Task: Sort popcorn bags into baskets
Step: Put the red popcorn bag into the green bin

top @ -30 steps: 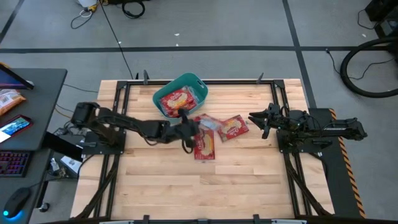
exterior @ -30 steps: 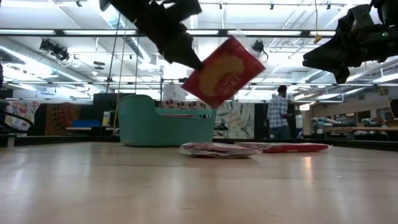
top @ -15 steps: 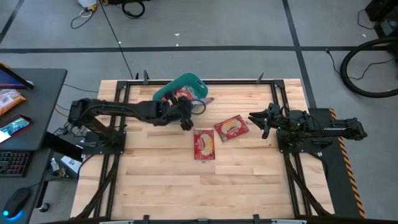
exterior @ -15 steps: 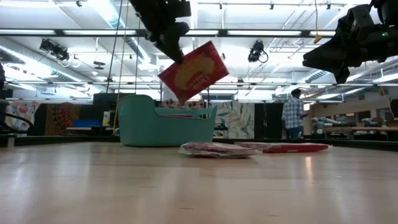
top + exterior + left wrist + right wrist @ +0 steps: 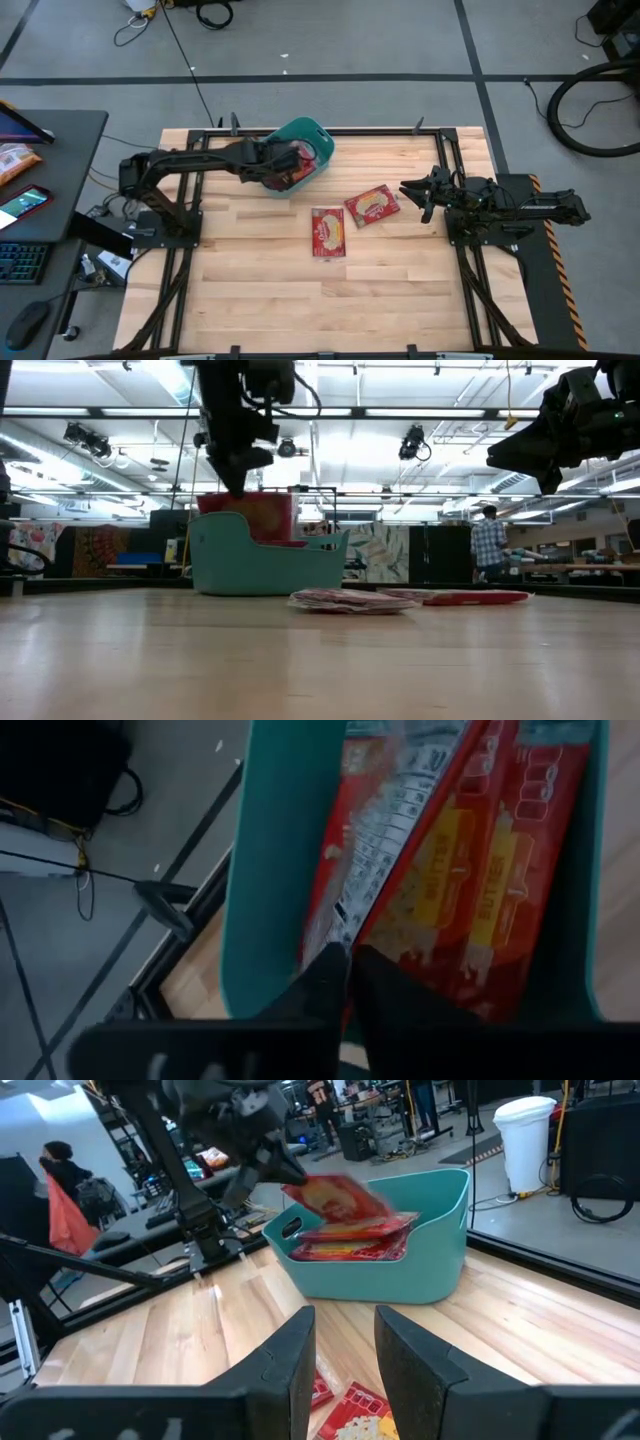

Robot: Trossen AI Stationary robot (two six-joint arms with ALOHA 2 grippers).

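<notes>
The teal basket (image 5: 318, 135) stands at the table's far edge, left of the middle, with several red popcorn bags (image 5: 490, 860) lying inside it. My left gripper (image 5: 290, 166) is over the basket, shut on one more popcorn bag (image 5: 335, 1195). Two other popcorn bags lie flat on the table's middle: one (image 5: 328, 232) nearer, one (image 5: 372, 206) to its right. My right gripper (image 5: 408, 192) hangs open above the table's right side, level with these two, touching nothing. My left gripper pinches the popcorn bag by one edge (image 5: 345, 935) between its two fingers, which come from above, slanting toward the basket. The bag's silver-printed side (image 5: 395, 820) faces the wrist camera. It hangs tilted below the fingers, its lower part (image 5: 250, 518) inside the basket's walls.
Bare wood stretches over the table's near half. Black frame rails (image 5: 200, 150) run along the table's left and right sides. A desk with a keyboard (image 5: 20, 262) stands left of the table. A person (image 5: 489, 545) stands in the room behind.
My left gripper has carried the bag from above the table's middle toward the far edge, over the basket. The bag, held high and tilted before, now hangs with its lower part inside the basket. The person in the background has walked right.
</notes>
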